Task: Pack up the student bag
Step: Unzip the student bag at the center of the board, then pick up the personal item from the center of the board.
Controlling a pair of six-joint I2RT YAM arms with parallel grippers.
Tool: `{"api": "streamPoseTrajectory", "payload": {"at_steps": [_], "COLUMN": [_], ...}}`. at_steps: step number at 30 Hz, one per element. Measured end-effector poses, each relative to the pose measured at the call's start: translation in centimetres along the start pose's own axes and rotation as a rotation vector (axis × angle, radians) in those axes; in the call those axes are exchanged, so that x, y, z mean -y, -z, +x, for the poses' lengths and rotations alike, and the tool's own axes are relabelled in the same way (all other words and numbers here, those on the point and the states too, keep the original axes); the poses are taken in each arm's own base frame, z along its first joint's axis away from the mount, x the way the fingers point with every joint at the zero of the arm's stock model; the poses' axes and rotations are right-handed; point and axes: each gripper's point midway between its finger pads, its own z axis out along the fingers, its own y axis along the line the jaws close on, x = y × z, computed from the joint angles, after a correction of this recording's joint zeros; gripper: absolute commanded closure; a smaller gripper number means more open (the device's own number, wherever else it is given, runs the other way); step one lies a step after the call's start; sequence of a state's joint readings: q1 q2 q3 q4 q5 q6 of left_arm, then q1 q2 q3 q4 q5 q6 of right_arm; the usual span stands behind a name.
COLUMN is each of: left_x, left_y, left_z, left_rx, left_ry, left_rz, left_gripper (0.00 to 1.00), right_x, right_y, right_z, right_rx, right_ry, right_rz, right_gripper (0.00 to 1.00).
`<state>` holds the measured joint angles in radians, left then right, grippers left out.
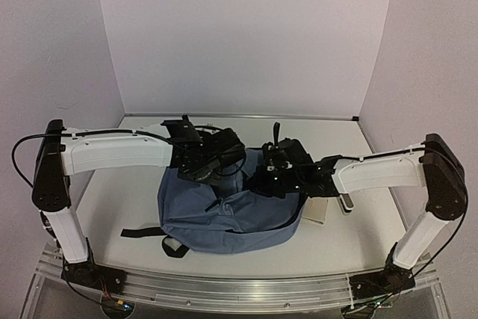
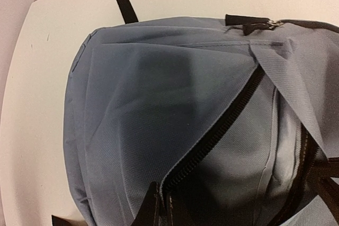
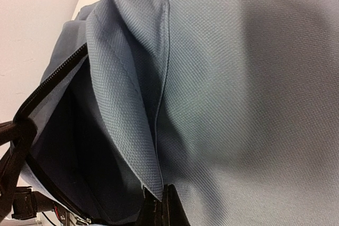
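Note:
The student bag (image 1: 224,218), slate-blue with black straps, lies in the middle of the table with its top opening toward the back. My left gripper (image 1: 222,173) is at the opening's left side. In the left wrist view it (image 2: 163,206) is shut on the bag's (image 2: 132,120) fabric edge beside the black zipper (image 2: 222,125). My right gripper (image 1: 266,181) is at the opening's right side. In the right wrist view it (image 3: 161,205) is shut on a fold of the bag's (image 3: 249,93) flap, with the dark inside (image 3: 69,152) gaping to its left.
A flat beige item (image 1: 317,211) lies against the bag's right side, with a small white and grey object (image 1: 346,202) just beyond it. A black strap (image 1: 142,231) trails onto the table at the front left. Walls close in on three sides.

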<state>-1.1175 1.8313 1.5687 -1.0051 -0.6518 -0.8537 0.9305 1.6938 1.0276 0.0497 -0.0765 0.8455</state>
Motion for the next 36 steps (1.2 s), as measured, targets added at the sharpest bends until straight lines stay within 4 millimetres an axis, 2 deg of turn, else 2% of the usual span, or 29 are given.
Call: {"api": "streamPoseTrajectory", "payload": {"at_steps": [4, 8, 14, 15, 17, 19, 21, 23, 28, 30, 32, 34, 36], "left_x": [-1.8, -3.0, -2.8, -2.6, -2.4, -2.4, -2.6, -2.7, -2.2, -1.9, -1.8, -1.7, -1.8], "left_y": [0.1, 1.2, 2.7, 2.7, 2.7, 2.5, 2.2, 1.8, 1.1, 0.9, 0.6, 0.4, 0.4], "left_z": [-0.1, -1.0, -1.5, -1.6, -1.7, -2.0, -2.3, -2.5, -3.7, -4.2, -4.5, -4.8, -5.0], "left_rx": [-0.018, -0.020, -0.023, -0.025, -0.036, -0.045, -0.059, -0.077, -0.123, -0.139, -0.155, -0.173, -0.180], "left_ry": [0.051, 0.114, 0.095, 0.083, 0.071, 0.067, 0.064, 0.058, 0.027, 0.017, 0.014, 0.007, -0.005], "left_rz": [0.059, 0.202, 0.347, 0.362, 0.389, 0.417, 0.443, 0.467, 0.545, 0.584, 0.617, 0.661, 0.697], "left_gripper": [1.00, 1.00, 1.00, 1.00, 1.00, 1.00, 1.00, 1.00, 1.00, 1.00, 1.00, 1.00, 1.00], "right_x": [0.2, 0.0, -0.6, -0.7, -1.0, -1.4, -1.7, -2.2, -3.1, -2.1, -0.1, 3.1, 6.7], "right_y": [0.4, 0.5, 0.5, 0.5, 0.7, 1.1, 2.0, 3.6, 9.1, 11.0, 12.1, 12.7, 12.6], "right_z": [0.0, -0.1, -0.2, -0.3, -0.5, -1.0, -1.7, -2.8, -6.9, -8.8, -10.5, -11.4, -11.1], "right_rx": [0.006, 0.006, 0.003, -0.001, -0.011, -0.013, 0.000, 0.027, 0.156, 0.208, 0.252, 0.276, 0.272], "right_ry": [-0.012, -0.019, -0.005, 0.005, 0.025, 0.044, 0.063, 0.071, 0.072, 0.050, 0.016, -0.029, -0.072], "right_rz": [-0.006, -0.021, -0.044, -0.047, -0.055, -0.066, -0.070, -0.077, -0.088, -0.068, -0.028, 0.035, 0.107], "right_gripper": [1.00, 1.00, 1.00, 0.97, 0.77, 0.51, 0.36, 0.29, 0.26, 0.26, 0.26, 0.28, 0.32]}}
